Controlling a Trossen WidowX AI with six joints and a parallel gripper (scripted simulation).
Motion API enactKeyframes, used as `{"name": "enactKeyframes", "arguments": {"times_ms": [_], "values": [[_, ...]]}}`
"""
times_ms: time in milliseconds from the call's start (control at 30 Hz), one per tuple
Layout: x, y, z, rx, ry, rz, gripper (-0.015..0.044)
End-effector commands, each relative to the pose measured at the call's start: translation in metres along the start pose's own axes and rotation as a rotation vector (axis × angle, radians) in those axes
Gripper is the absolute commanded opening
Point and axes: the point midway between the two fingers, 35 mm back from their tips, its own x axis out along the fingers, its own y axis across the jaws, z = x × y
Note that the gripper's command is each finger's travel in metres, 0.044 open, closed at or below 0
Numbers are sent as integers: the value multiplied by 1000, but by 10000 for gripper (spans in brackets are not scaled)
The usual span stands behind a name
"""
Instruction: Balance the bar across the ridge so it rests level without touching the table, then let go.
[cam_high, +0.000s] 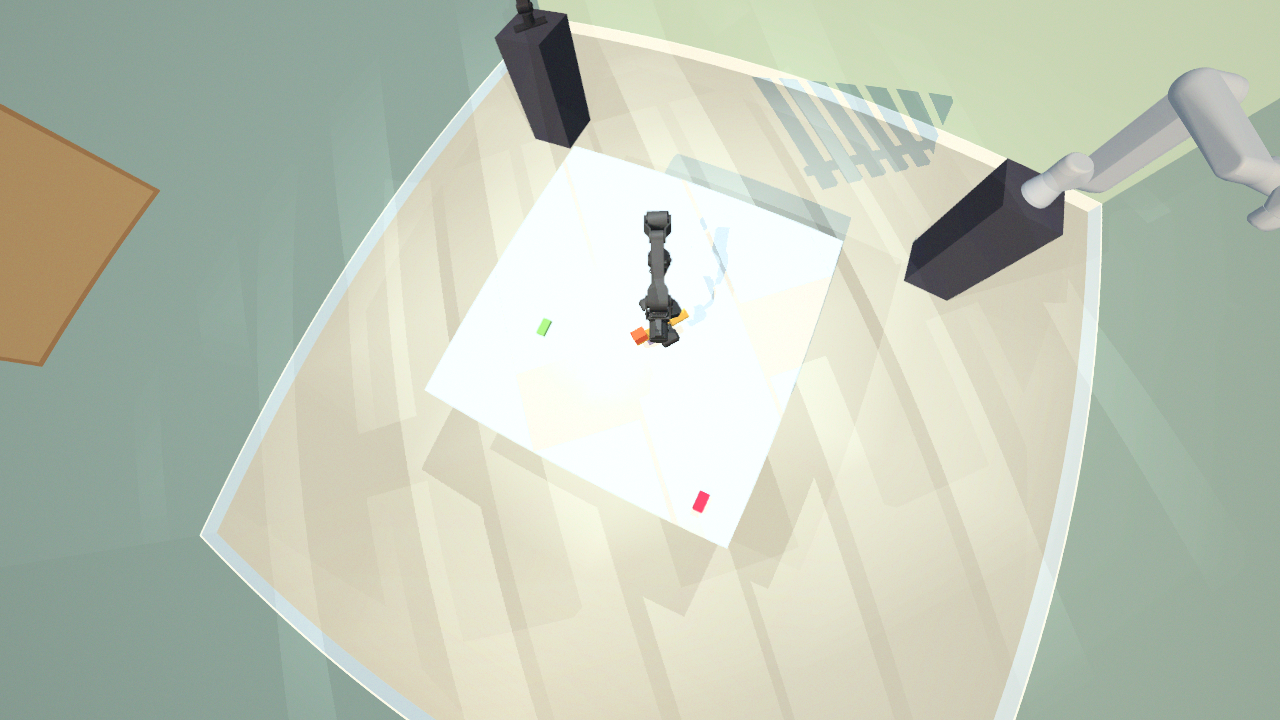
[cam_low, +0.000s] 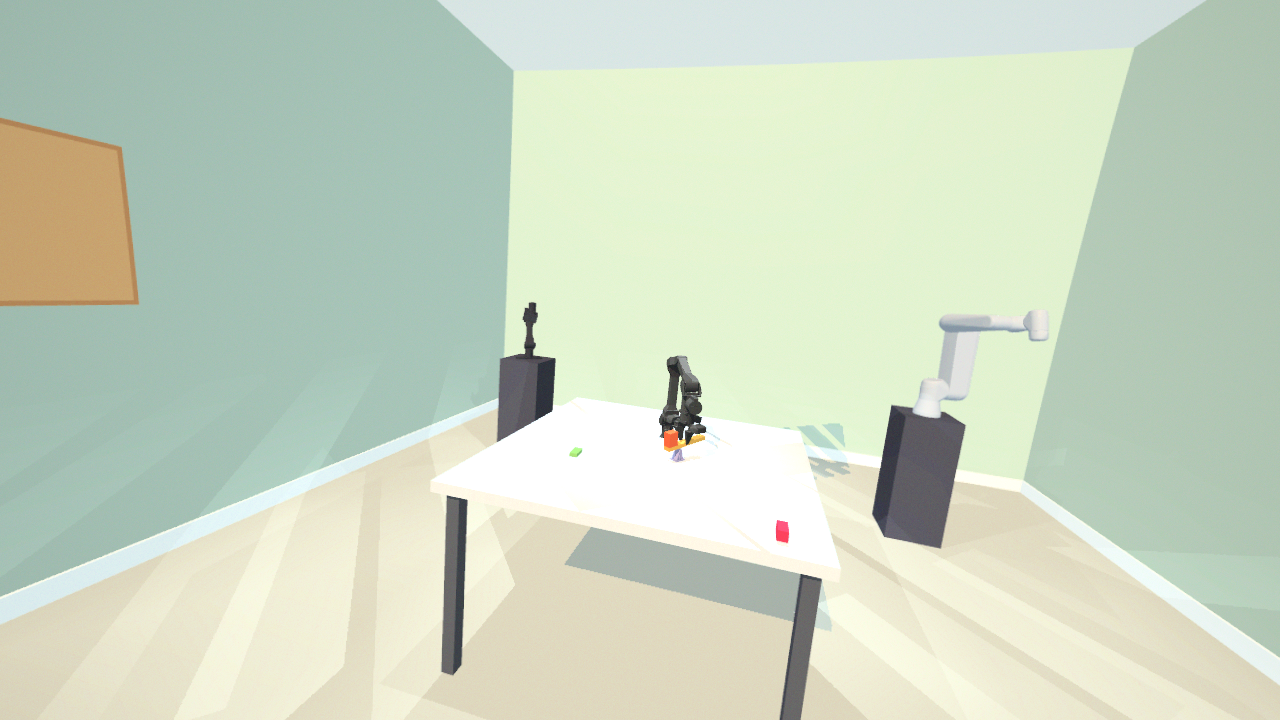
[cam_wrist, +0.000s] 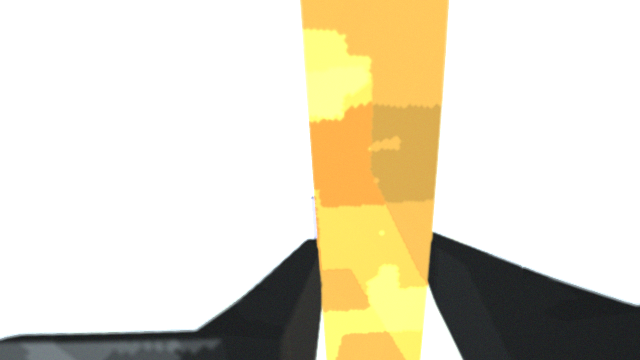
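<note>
Fig. Bar-on-ridge placement, three views. Tool clamped on the bar; wrist view shows both dark fingers pressed to the bar's long sides, so grip runs across its width. Bar's long axis runs straight away from the wrist camera. In the top view the bar pokes out either side of the tool, an orange block at one end and the yellow end at the other; axis lies crosswise to the arm's reach.

Key relation: ridge, a small purple wedge on the counter, sits directly under the tool in the exterior view, w/ the bar just above it. Whether bar and ridge touch: too small to tell. Bar looks roughly level, both ends off the counter.

Judgement: next move turns on which point of the bar's length sits over the ridge crest. The orange block prob. makes that end heavier, so balance pt likely lies toward it, not at mid-length. Release only if crest is under that pt; otherwise bar may tip to the counter.
</note>
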Motion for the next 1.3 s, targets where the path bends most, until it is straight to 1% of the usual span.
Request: {"name": "enactKeyframes", "arguments": {"times_ms": [0, 1267], "values": [[1, 0, -1, -3, 3, 0, 0], [4, 1, 0, -3, 3, 0, 0]]}}
